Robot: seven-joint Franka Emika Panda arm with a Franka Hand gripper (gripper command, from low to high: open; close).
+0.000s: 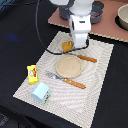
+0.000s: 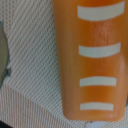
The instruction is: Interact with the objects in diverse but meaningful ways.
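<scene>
Exterior view: arm low over the far edge of the mat [image 1: 95, 95], its gripper [image 1: 75, 46] just above or at the loaf [image 1: 67, 46].
Loaf: orange, on the mat, just beside the plate [image 1: 68, 65] on its far side, partly hidden under the arm.
Packet: yellow packet [image 1: 32, 73] stands at the mat's edge on the exterior view's left, well apart from the gripper.
Carton: pale blue carton [image 1: 41, 92] sits near the mat's near corner, untouched as it lies.
Pot: dark pot [image 1: 96, 11] on the brown board behind the arm, mostly hidden.
Cutlery: fork [image 1: 66, 80] and knife [image 1: 86, 58] lie on either side of the plate.
Wrist view: loaf [image 2: 95, 60] fills the frame, orange with pale stripes, lying on the woven mat [image 2: 30, 70]; plate rim at one edge.
Fingers: only faintly seen, not closed on the loaf; I cannot tell how wide or narrow they are.
Progress: judged early; the loaf looks like the piece being approached, nothing yet on the plate or visibly in the pot.
Left: grasp and move the loaf, then packet, carton and pot.
</scene>
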